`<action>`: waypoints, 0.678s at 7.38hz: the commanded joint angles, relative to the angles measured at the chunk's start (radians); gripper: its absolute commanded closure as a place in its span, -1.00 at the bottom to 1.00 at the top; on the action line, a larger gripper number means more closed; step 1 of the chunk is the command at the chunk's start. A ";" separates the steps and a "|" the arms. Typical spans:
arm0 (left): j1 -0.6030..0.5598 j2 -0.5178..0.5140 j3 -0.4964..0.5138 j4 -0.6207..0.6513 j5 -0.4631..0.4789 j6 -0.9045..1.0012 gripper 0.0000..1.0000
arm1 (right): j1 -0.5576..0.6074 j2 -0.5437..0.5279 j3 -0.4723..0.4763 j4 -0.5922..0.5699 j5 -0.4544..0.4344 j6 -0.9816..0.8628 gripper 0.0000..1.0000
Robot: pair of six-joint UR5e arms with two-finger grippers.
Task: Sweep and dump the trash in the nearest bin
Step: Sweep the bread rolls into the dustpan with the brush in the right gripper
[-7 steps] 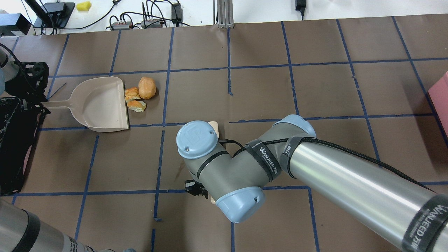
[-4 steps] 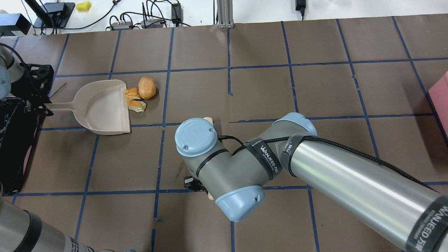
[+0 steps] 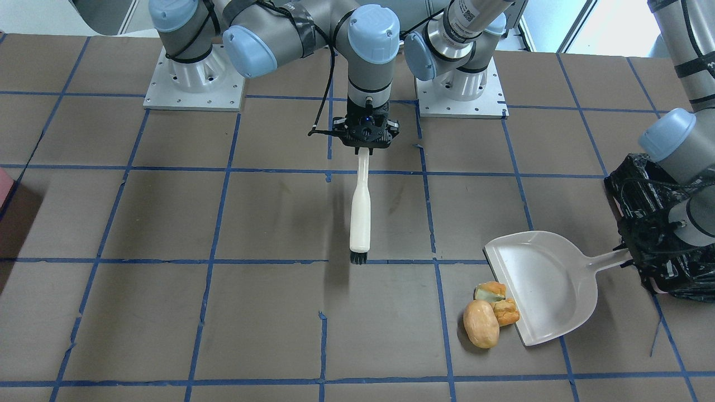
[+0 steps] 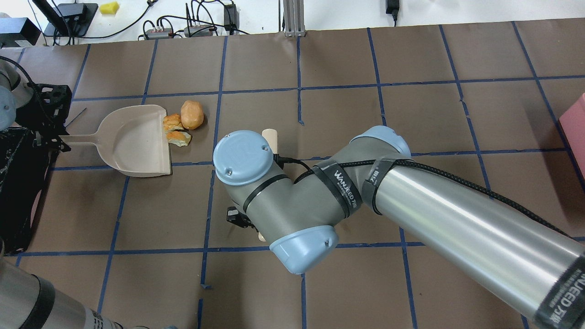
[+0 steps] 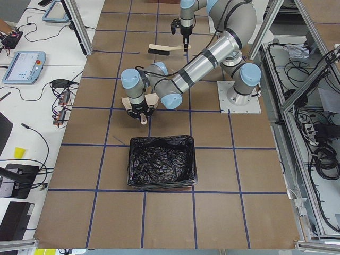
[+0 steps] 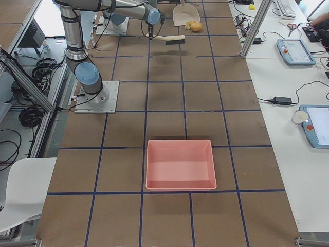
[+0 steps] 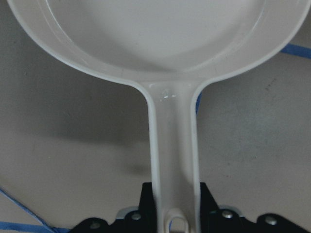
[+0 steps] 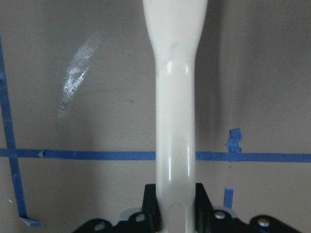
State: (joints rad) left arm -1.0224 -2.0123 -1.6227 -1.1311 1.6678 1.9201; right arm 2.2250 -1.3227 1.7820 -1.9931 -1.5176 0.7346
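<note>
The trash lies on the table at the dustpan's open edge: a tan potato-shaped lump (image 3: pixel 481 324) (image 4: pixel 192 114) and two yellow-orange chunks (image 3: pixel 490 291) (image 3: pixel 506 312) (image 4: pixel 178 138). My left gripper (image 3: pixel 635 258) (image 7: pixel 174 216) is shut on the handle of the beige dustpan (image 3: pixel 536 285) (image 4: pixel 132 141), which rests on the table. My right gripper (image 3: pixel 365 146) (image 8: pixel 175 206) is shut on the handle of a white brush (image 3: pixel 360 212) with black bristles (image 3: pixel 358 258), about one tile from the trash. The black-lined bin (image 3: pixel 631 184) (image 4: pixel 18 192) (image 5: pixel 162 162) stands just behind the left gripper.
A pink open tray (image 6: pixel 180 164) (image 4: pixel 577 123) stands at the table's far right end. My right arm's elbow and forearm (image 4: pixel 411 205) span the table's middle. Cables and boxes (image 4: pixel 192 27) lie beyond the far edge.
My right arm has carried the brush forward and leftward, closer to the trash. The dustpan has shifted slightly with my left gripper. The trash has not moved.
</note>
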 commanded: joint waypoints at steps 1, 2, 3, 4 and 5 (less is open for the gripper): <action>-0.001 0.000 -0.012 0.001 0.001 0.000 0.99 | 0.001 0.037 -0.152 0.107 -0.009 0.115 1.00; -0.001 0.000 -0.013 0.002 0.001 -0.001 0.99 | 0.001 0.100 -0.271 0.193 -0.036 0.168 1.00; -0.001 0.000 -0.013 0.004 0.001 -0.001 0.99 | 0.002 0.165 -0.394 0.257 -0.038 0.190 1.00; -0.001 0.001 -0.013 0.007 0.001 0.000 0.99 | 0.002 0.224 -0.488 0.293 -0.036 0.203 1.00; -0.001 0.001 -0.013 0.008 0.001 -0.001 0.99 | 0.002 0.273 -0.537 0.296 0.009 0.260 1.00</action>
State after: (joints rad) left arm -1.0232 -2.0118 -1.6351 -1.1255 1.6690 1.9197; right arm 2.2270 -1.1208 1.3388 -1.7244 -1.5435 0.9387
